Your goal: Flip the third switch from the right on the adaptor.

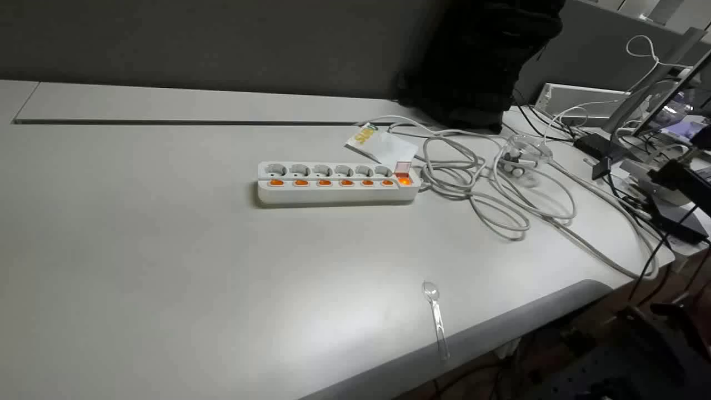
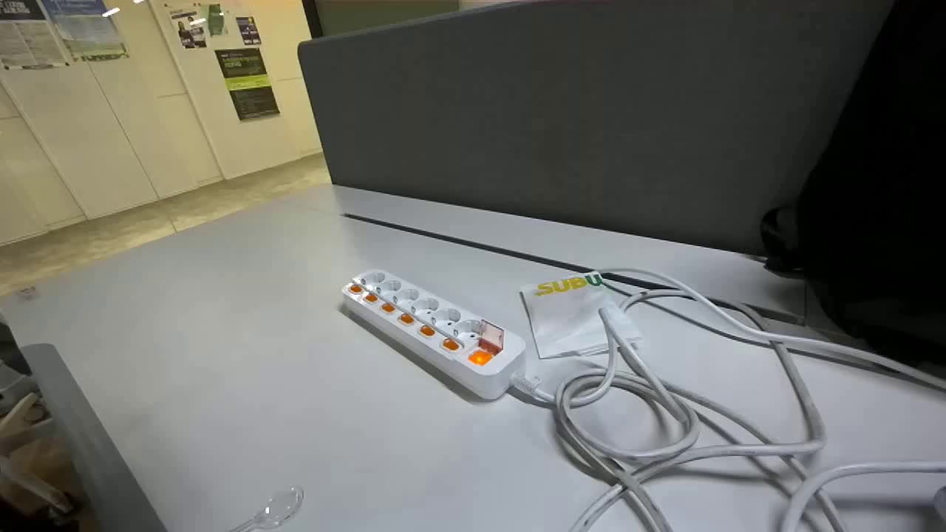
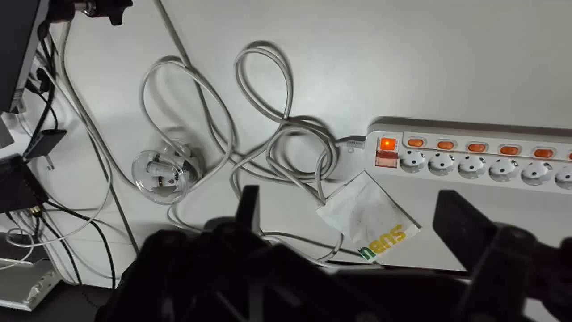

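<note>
The adaptor (image 1: 339, 195) is a long white power strip lying on the table in both exterior views (image 2: 421, 353). In the wrist view the adaptor (image 3: 464, 179) lies at the right, its far end cut off. Its corded end has a larger lit orange switch (image 3: 387, 143) under a raised clear-red cover. Beside it runs a row of small orange switches. The third switch of this row from the cord (image 3: 477, 147) also shows in both exterior views (image 1: 346, 182) (image 2: 406, 318). My gripper (image 3: 348, 197) is open and empty, above the table and off the strip's corded end. It is out of both exterior views.
A white paper packet (image 3: 366, 214) lies beside the strip's corded end. Tangled white cables (image 1: 472, 172) and a clear plastic cup (image 1: 525, 150) lie beyond that end. A black backpack (image 1: 483, 61) stands at the back. A clear spoon (image 1: 436, 319) lies near the front edge.
</note>
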Tool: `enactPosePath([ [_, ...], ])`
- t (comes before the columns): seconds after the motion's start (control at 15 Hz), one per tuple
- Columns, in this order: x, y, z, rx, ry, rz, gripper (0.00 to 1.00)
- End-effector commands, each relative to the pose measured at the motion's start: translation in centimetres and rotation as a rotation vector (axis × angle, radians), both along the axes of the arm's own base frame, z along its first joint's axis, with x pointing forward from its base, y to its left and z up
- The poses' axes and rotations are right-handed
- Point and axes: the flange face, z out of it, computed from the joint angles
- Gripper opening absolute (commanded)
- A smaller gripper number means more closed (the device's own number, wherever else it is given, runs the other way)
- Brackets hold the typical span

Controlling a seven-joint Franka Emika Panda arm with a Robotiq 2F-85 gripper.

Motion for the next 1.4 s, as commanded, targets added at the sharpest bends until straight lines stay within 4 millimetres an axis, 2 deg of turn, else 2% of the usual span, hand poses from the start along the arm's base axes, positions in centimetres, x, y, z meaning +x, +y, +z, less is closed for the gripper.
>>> enactPosePath([
  [0.0,0.0,0.0,0.1,0.000,0.001,0.000,1.00],
  [0.8,0.0,0.0,0.1,0.000,-0.001,0.000,1.00],
  [1.07,2.2,1.2,-0.9,0.006,-0.093,0.012,1.00],
  [1.2,3.5,2.2,-2.3,0.030,-0.115,0.046,1.00],
  [1.33,5.0,3.6,-4.5,0.049,-0.109,0.065,1.00],
])
